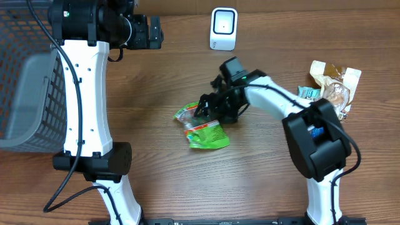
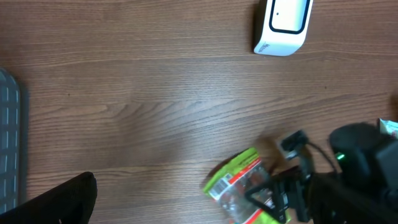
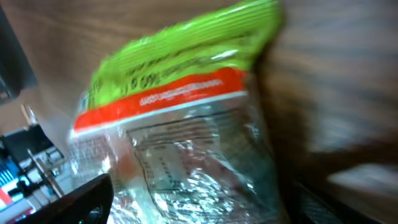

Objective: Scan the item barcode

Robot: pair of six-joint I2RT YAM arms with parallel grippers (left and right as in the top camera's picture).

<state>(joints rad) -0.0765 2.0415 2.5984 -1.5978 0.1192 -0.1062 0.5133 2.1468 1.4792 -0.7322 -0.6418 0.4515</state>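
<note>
A green, orange and clear snack packet (image 1: 203,128) lies flat on the wooden table mid-view. My right gripper (image 1: 209,111) is down over its upper end, open, one finger on each side. In the right wrist view the packet (image 3: 180,87) fills the frame, blurred, between the two dark fingers of the right gripper (image 3: 205,208). The left wrist view shows the packet (image 2: 239,171) with its barcode (image 2: 218,186) at the left edge, and the right gripper (image 2: 280,196) on it. The white scanner (image 1: 223,28) stands at the back. My left gripper (image 1: 156,32) hangs open and empty at the back left.
A grey mesh basket (image 1: 25,81) stands at the left edge. Several more wrapped items (image 1: 334,84) lie at the right, behind the right arm. The left arm's white links run down the left side of the table.
</note>
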